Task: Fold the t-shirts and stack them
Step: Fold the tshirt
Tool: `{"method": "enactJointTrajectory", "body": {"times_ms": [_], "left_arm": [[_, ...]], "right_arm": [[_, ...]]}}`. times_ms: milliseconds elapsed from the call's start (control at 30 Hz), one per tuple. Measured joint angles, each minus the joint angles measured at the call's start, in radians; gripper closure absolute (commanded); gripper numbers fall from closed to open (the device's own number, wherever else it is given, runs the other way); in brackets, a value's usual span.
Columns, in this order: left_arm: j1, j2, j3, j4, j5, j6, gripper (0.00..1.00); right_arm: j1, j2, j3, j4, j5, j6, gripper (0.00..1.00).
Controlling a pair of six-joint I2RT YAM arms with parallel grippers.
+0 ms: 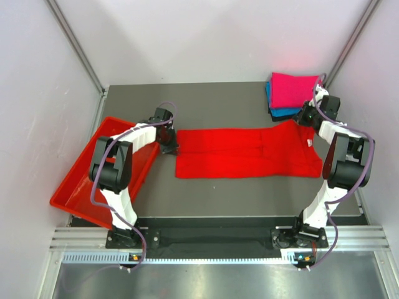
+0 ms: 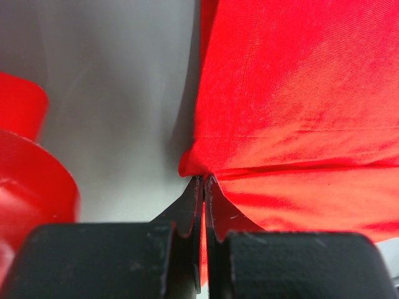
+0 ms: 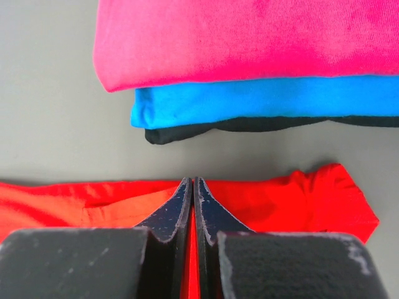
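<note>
The bright red t-shirt (image 1: 246,152) lies stretched flat across the middle of the table, folded lengthwise. My left gripper (image 1: 168,144) is shut on its left edge; the left wrist view shows red cloth (image 2: 299,106) pinched between the jaws (image 2: 204,180). My right gripper (image 1: 307,117) is shut on the shirt's far right edge; the right wrist view shows red cloth (image 3: 280,199) in the jaws (image 3: 193,182). A folded stack stands at the far right: magenta-pink shirt (image 1: 293,89) on top, teal-blue shirt (image 1: 280,114) under it, black shirt (image 3: 187,132) at the bottom.
A rigid red plastic tray (image 1: 81,187) sits tilted at the table's left edge, beside the left arm; its rim shows in the left wrist view (image 2: 31,180). White walls enclose the table on three sides. A metal rail runs along the near edge.
</note>
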Motion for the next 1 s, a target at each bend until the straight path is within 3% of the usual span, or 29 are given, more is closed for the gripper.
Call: {"method": "enactJointTrajectory", "body": {"times_ms": [900,1000], "left_arm": [[-0.003,-0.035,-0.037,0.001,-0.053,-0.024,1.0],[-0.003,-0.035,-0.037,0.001,-0.051,-0.023,0.9]], "right_arm": [[0.0,0.008,0.0,0.017,-0.001,0.003,1.0],[0.0,0.009,0.001,0.01,-0.001,0.006,0.95]]}}
